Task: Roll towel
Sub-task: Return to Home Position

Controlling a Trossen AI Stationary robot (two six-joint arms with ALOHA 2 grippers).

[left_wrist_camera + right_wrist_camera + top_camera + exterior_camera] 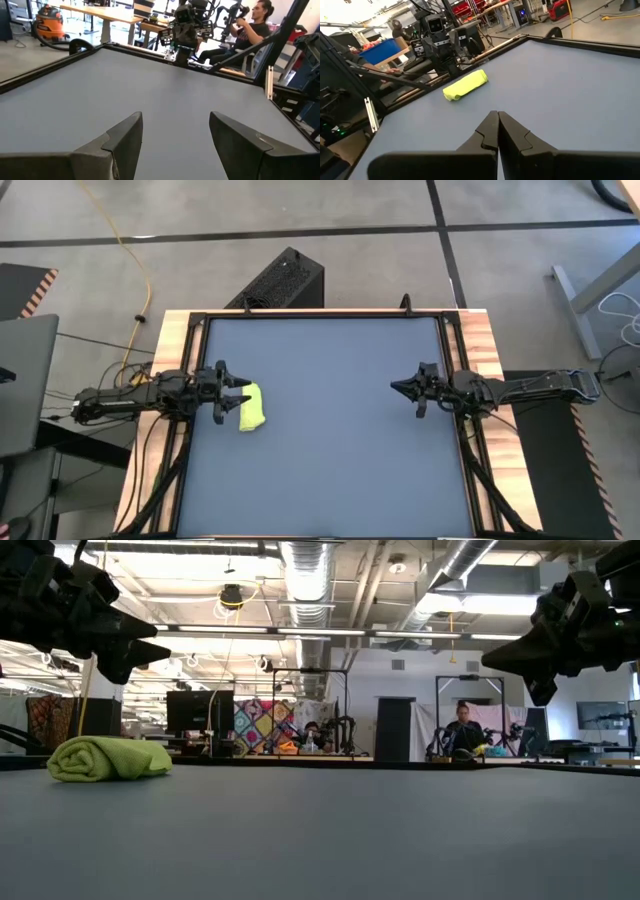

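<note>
The lime towel (252, 408) lies rolled up on the dark table (330, 430) near its left edge; it also shows in the low view (108, 758) and the right wrist view (465, 84). My left gripper (240, 391) is open and empty, raised just left of and above the roll; the roll is out of its wrist view, where the fingertips (175, 135) stand apart. My right gripper (398, 388) is shut and empty, raised at the table's right side, fingertips together (497, 117).
A wooden frame (480, 350) borders the table on both sides. A black box (280, 280) stands on the floor behind the far edge. A person (250, 27) sits beyond the table's right side. Bare table lies between the two arms.
</note>
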